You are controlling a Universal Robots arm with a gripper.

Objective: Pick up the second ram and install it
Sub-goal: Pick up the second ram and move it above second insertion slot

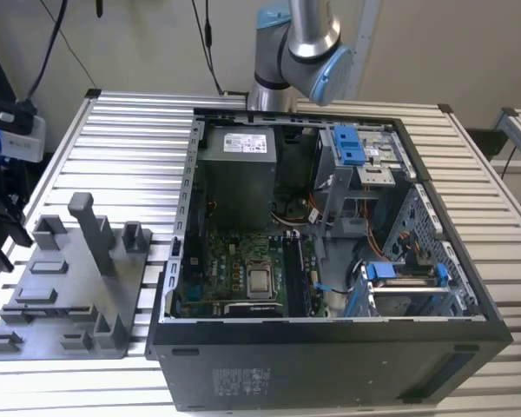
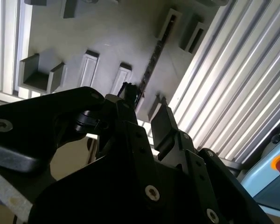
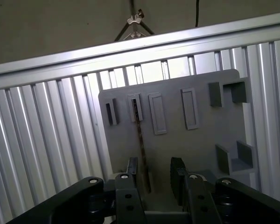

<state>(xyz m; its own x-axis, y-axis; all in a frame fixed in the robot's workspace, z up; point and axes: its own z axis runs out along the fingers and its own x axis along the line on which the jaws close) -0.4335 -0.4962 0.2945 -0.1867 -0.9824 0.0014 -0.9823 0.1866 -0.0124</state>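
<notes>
In the exterior view, you look down on an open computer case (image 1: 330, 356) lying on a ribbed metal table (image 1: 130, 139). The motherboard (image 1: 243, 269) faces up inside it. To the exterior view's left of the case, a grey holder plate (image 1: 69, 295) lies flat on the table, with several upright blocks on it. A joint of the arm (image 1: 304, 43) shows behind the case.

In the second wrist view, your tool (image 2: 144, 101) hangs above the grey holder plate (image 2: 121, 37). The tool is released, and its two dark fingers (image 2: 164, 122) stand apart. The second ram (image 2: 151, 63) stands on its long edge on the plate, so you see it as a thin dark strip. Its far end sits in a raised slot (image 2: 170, 21). Its near end runs up to the tip of one finger, while the other finger stands clear to one side. The ribbed table (image 2: 233, 84) lies beside the plate.

In the first wrist view, the tool (image 3: 154, 161) is again spread open over the plate (image 3: 196, 149). The second ram (image 3: 140, 140) runs from its slot (image 3: 134, 106) down into the gap between the fingers (image 3: 178, 170). It lies close to one finger and apart from the other. You cannot tell whether the nearer finger touches it. The table (image 3: 37, 154) surrounds the plate.
</notes>
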